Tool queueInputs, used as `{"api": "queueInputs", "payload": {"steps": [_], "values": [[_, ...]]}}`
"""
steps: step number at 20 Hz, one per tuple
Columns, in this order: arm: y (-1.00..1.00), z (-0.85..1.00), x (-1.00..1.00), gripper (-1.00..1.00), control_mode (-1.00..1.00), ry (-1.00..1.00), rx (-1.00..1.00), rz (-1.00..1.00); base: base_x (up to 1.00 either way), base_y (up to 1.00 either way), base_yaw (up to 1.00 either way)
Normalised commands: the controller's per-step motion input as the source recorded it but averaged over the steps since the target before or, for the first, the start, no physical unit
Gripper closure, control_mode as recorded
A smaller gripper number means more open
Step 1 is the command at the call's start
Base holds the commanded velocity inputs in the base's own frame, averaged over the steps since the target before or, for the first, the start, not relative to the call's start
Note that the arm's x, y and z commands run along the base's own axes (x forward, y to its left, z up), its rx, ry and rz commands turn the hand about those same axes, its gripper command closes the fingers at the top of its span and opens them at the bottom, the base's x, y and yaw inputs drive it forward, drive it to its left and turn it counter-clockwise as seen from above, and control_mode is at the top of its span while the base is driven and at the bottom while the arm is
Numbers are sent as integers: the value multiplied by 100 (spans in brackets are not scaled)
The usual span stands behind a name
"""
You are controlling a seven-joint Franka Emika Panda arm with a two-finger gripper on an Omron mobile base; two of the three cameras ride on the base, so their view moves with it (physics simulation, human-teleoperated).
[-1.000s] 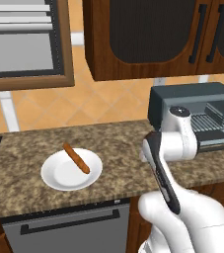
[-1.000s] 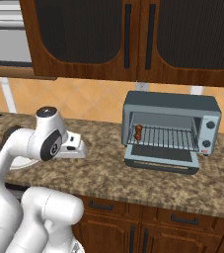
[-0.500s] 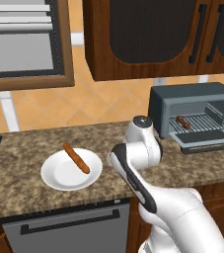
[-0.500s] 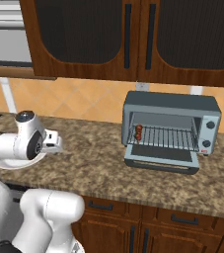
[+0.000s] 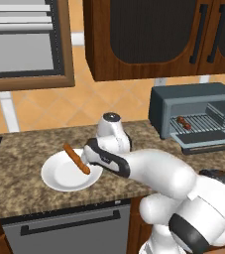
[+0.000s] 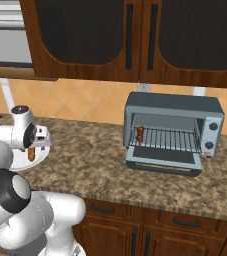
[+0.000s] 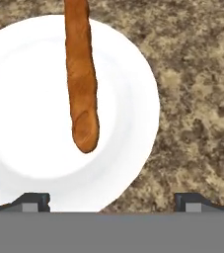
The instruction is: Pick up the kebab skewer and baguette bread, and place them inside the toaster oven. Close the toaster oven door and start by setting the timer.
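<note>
Baguette (image 5: 77,158): an orange-brown loaf lying on a white plate (image 5: 59,176), which sits on the speckled stone counter (image 5: 29,149) left of centre. In the hand view the baguette (image 7: 81,79) runs from the top edge down to a rounded end near the plate's middle, with the plate rim (image 7: 143,148) curving off to the right.

Gripper (image 7: 112,200): poised over the plate, empty, its jaws spread wide; the two dark fingertips (image 7: 32,201) stand apart at the bottom of the hand view, the loaf's end above and between them, not touched. From the left base view the hand (image 5: 96,155) hangs just beside the near end of the loaf; from the right base view it (image 6: 37,137) stands over the plate's edge (image 6: 40,159).

Skewer (image 6: 140,134): small red and brown chunks, resting on the wire rack at the left of the oven (image 6: 172,132). The oven stands well to the right on the counter, against the tiled wall. Its door (image 6: 165,162) lies folded down, open. Also seen in the left base view: skewer (image 5: 182,120), oven (image 5: 193,101), door (image 5: 208,141).

Dark wooden cabinets (image 6: 130,37) hang above.
</note>
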Motion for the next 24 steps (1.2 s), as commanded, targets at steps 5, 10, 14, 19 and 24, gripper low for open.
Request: {"api": "queueInputs", "payload": {"steps": [5, 10, 14, 19, 24], "values": [[48, -32, 39, -100, -100, 4, -1, 0, 0, 0, 0], [25, -47, 16, -100, -100, 0, -8, 0, 0, 0, 0], [3, -39, 0, -100, -100, 0, -8, 0, 0, 0, 0], [5, -32, 17, -100, -100, 0, -1, 0, 0, 0, 0], [6, -35, 34, -100, -100, 0, 0, 0, 0, 0, 0]]}}
